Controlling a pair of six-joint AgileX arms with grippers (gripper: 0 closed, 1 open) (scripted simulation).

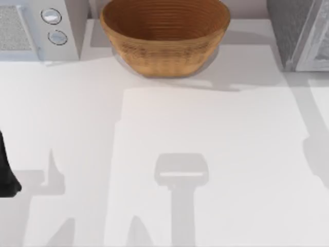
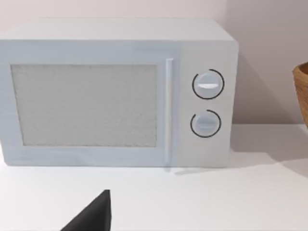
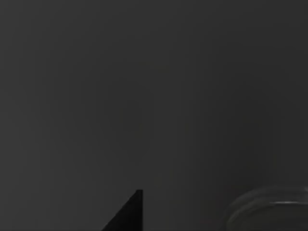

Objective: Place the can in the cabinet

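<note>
While left arm (image 1: pixel 6 170) sits at table's (image 1: pixel 205 154) left edge, tool state untellable, right wrist view dark.

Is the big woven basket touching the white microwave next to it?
Apart. In the top view, a strip of white table separates the brown woven basket from the white microwave; the left wrist view also shows a gap between them.

Top view looks straight down on the table (image 1: pixel 205 154) — microwave (image 1: pixel 41 25) and basket (image 1: pixel 164 36) at the far edge. Left wrist view faces that microwave (image 2: pixel 115 91) close, level — basket rim (image 2: pixel 302 91) shared. Right wrist view dark.
</note>
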